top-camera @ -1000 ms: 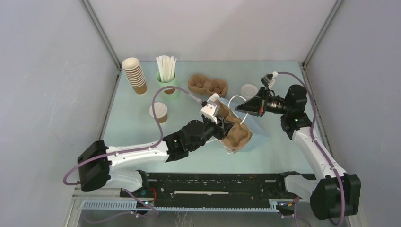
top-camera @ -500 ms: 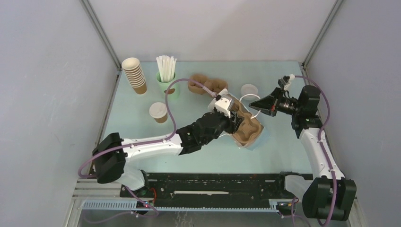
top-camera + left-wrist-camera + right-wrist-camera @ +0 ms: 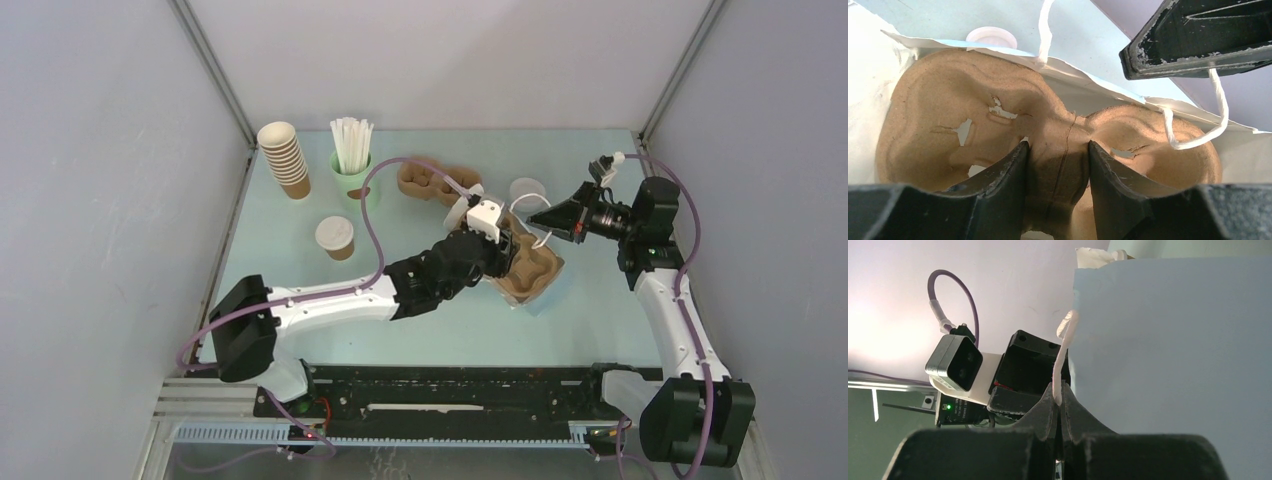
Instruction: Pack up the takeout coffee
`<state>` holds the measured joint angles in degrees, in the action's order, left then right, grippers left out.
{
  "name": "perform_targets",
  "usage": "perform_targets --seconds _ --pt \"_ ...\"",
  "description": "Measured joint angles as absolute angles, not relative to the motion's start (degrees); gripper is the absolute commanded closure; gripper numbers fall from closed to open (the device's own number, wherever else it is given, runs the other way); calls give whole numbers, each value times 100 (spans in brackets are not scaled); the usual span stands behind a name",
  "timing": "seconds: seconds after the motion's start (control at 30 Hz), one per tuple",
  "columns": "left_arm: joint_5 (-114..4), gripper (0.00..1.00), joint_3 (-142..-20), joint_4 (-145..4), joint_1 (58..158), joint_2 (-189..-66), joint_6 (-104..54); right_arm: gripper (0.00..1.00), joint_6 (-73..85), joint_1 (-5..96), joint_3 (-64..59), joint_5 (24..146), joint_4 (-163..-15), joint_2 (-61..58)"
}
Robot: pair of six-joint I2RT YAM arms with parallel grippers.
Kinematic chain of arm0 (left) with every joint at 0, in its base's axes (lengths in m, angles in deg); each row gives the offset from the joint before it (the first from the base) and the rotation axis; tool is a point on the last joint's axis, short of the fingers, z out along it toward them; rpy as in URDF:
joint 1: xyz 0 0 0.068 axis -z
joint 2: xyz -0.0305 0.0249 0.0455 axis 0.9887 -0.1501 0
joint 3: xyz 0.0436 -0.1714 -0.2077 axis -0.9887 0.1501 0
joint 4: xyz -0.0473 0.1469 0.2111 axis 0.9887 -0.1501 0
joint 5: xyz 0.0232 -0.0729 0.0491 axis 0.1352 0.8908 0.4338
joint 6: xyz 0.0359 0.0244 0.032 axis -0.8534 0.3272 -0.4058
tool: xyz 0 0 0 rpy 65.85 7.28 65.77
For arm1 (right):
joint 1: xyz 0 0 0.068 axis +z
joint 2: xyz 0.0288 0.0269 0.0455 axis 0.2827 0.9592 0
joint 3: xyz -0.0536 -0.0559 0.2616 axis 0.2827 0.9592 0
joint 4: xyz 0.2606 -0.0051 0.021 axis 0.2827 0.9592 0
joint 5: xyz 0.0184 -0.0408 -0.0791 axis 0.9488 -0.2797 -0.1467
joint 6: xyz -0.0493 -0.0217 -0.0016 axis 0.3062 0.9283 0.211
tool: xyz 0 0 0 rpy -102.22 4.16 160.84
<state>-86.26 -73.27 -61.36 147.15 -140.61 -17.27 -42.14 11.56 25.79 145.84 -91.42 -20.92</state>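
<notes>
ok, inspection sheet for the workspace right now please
Surface: pale green table, no spill seen.
Job's things: takeout coffee lidded, upright, not yet packed; pulp carrier partway inside paper bag.
Clutter: cup stack, straw cup, spare carrier, loose lid.
End effectors: left end effector clamps carrier's middle ridge; right end effector pinches bag handle.
Cables: purple cables loop above both arms.
Surroundings: grey walls, metal corner rails, black beam and toothed rail at the front.
</notes>
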Motion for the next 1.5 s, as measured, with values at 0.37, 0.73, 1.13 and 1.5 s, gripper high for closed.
perform_targets --seconds 0.37,0.73,1.13,1.5 --pt "-8643 0 -7349 -6617 14715 -14044 -1732 100 -4095 1156 2579 14595 -9050 -2109" --pt "-7987 0 -7587 -7697 14586 -13043 -1727 100 -4093 1208 2579 14613 -9054 -2120" --pt "-6759 0 -6706 -8728 13165 -10573 -11 100 -4091 1346 2579 14610 -9056 -2120" --pt "-5515 46 -5347 -8094 12979 -11126 1608 100 -4089 1350 2579 14573 -9054 -2118"
